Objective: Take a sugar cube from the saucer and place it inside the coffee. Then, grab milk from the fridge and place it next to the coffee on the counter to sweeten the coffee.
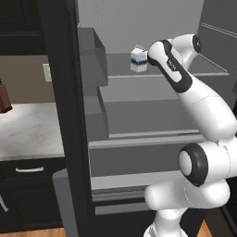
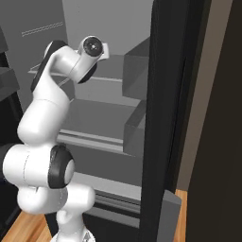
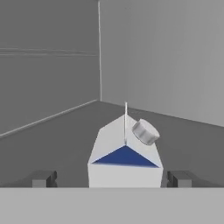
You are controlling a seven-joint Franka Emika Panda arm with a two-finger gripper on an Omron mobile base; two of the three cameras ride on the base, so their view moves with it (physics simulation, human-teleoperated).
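Observation:
The milk (image 1: pixel 138 59), a small white carton with a dark blue band, stands upright on an upper grey shelf of the open fridge (image 1: pixel 152 115). My arm reaches in, and its wrist is just right of the carton in the left base view. In the hand view the milk (image 3: pixel 125 159) sits close, centred, its gable and grey cap facing me. My gripper (image 3: pixel 111 178) is open, one fingertip (image 3: pixel 43 178) to the carton's left and the other to its right, both apart from it. The saucer and the coffee are out of view.
Grey door bins (image 1: pixel 92 60) line the open left door, whose black edge (image 1: pixel 69 115) stands between fridge and marbled counter (image 1: pixel 28 129). A brown object (image 1: pixel 3 99) stands at the counter's left. The right door (image 2: pixel 165 118) is close beside my arm.

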